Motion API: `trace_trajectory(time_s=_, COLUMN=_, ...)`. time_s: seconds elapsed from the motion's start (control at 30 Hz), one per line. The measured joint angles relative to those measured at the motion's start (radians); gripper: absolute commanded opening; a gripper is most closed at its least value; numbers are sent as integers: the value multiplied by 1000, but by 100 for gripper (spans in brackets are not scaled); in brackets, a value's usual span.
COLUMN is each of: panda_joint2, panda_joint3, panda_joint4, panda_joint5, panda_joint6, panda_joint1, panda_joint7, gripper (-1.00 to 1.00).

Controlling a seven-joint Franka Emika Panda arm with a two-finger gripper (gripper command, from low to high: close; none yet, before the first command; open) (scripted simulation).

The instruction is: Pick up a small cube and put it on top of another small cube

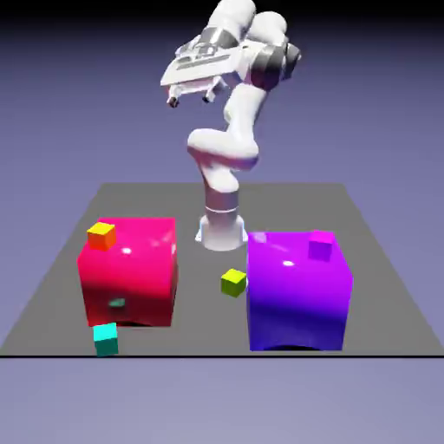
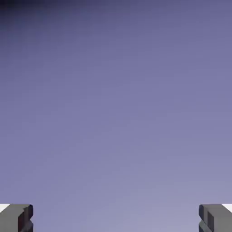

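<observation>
Nothing stacked. Hand released, upper middle of frame. Teal cube sits lower left; orange cube on red block, middle left. We still need grasp, lift, place.

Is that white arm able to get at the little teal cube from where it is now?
Probably yes: the end effector is open and empty, and nothing sits on the teal cube. It would likely need to pass over or around the big red block behind it.
</observation>
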Motion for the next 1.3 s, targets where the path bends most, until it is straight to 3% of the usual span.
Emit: trace_trajectory(time_s=1.3, panda_joint2=-430, panda_joint3=979, panda_joint4=786, panda_joint5=344, panda_joint6=-793, panda_joint1=-1413, panda_joint7=1100, gripper=0)
